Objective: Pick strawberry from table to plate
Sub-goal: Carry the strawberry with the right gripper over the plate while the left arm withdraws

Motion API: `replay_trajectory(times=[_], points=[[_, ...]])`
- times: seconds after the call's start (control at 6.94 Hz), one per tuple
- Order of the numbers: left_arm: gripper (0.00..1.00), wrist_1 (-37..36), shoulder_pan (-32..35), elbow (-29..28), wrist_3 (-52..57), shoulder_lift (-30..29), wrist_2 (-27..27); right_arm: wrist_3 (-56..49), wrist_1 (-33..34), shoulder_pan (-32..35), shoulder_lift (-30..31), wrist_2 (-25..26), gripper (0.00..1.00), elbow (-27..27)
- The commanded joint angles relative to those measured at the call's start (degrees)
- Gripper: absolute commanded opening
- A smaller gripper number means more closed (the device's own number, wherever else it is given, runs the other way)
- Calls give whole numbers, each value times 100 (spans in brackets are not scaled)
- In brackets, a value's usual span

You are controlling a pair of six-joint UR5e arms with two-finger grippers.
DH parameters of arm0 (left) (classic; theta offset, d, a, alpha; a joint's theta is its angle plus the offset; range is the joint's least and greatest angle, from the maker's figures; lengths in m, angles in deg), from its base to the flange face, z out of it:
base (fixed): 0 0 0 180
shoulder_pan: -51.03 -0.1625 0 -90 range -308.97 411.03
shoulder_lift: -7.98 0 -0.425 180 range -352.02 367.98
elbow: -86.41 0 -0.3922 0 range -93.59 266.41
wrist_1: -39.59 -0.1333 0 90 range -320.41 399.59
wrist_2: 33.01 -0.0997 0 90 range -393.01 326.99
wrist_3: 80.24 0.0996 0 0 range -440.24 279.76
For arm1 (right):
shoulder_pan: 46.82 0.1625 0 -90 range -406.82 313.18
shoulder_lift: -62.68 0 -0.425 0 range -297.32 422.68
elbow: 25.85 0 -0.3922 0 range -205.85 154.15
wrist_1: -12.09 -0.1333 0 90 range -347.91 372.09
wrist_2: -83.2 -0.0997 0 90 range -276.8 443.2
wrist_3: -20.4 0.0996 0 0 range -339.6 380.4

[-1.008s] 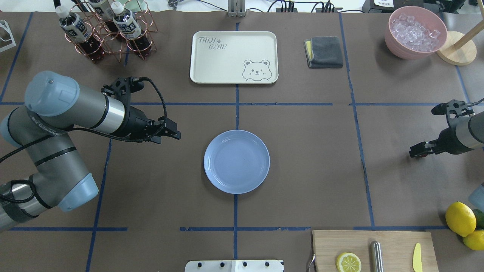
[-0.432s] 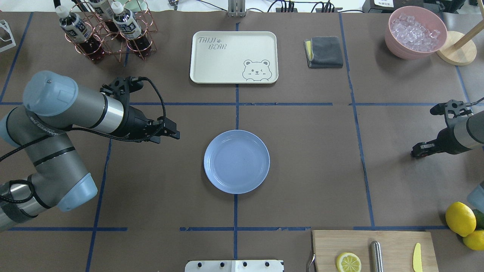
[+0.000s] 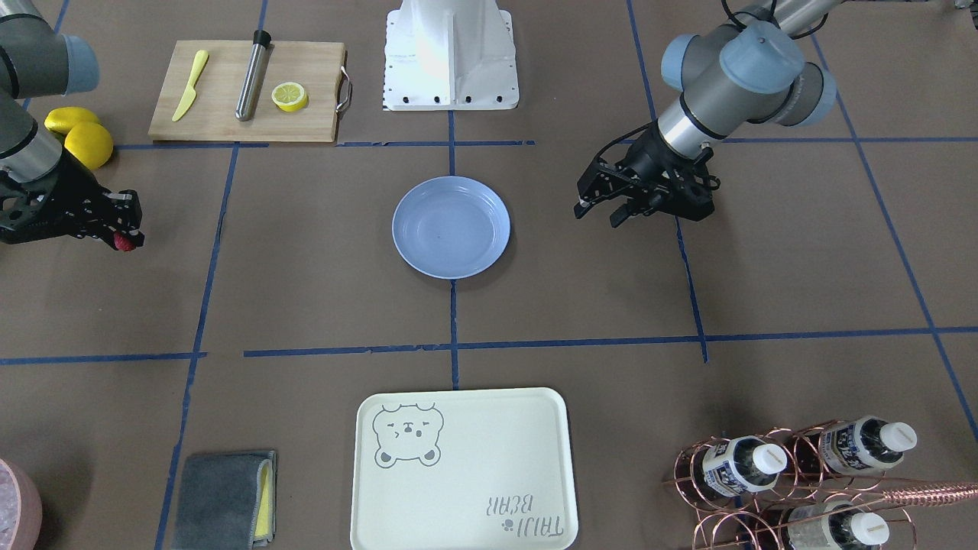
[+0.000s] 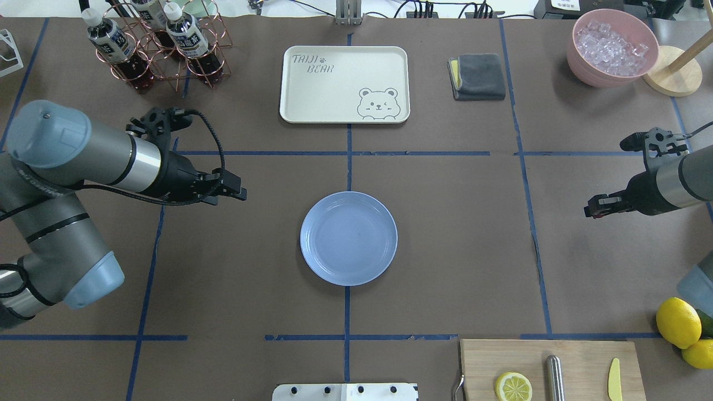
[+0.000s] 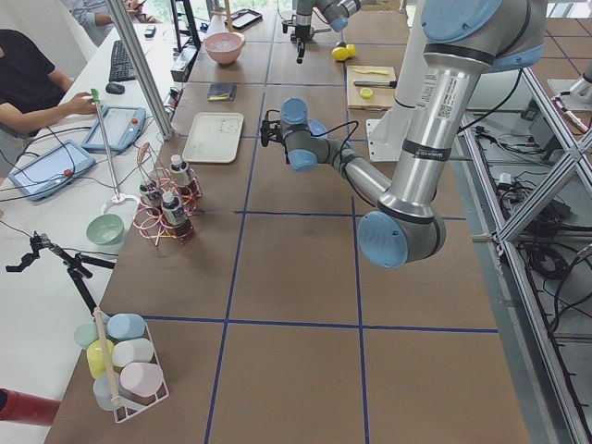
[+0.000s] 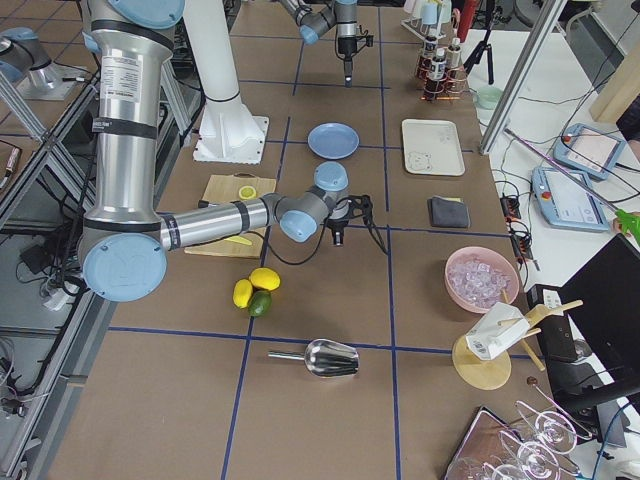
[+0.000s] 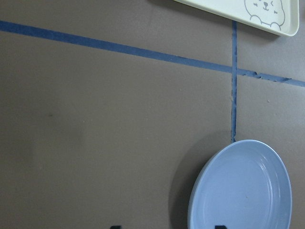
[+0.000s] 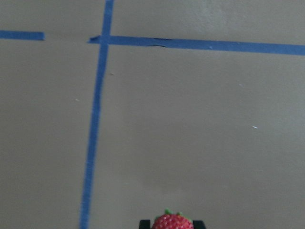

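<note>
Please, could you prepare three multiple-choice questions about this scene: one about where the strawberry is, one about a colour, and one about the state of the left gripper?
1. Where is the strawberry?
A. On the cutting board.
B. Between the fingers of the right gripper.
C. In the cream tray.

2. What colour is the plate?
A. Pink.
B. Cream.
C. Light blue.

3. In what state is the left gripper?
A. Open and empty.
B. Shut on a lemon.
C. Shut on a knife.

Answers:
1 B: the right wrist view shows the berry clamped between the two fingertips.
2 C: the overhead and front views both show it light blue.
3 A: in the front view its fingers stand apart with nothing between them.
</note>
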Motion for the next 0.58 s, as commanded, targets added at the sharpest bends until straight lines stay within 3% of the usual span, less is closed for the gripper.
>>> replay_trajectory(times=[0.0, 0.14, 0.43], points=[[72, 23, 765, 764, 1552, 1522, 40, 1493, 183, -873, -711, 610, 0, -383], [72, 40, 1065, 776, 2099, 1843, 75, 2230, 959, -1287, -1558, 831, 0, -384], [75, 49, 1164, 767, 2307, 1978, 84, 3262, 2769, -2498, -3395, 1962, 0, -227]])
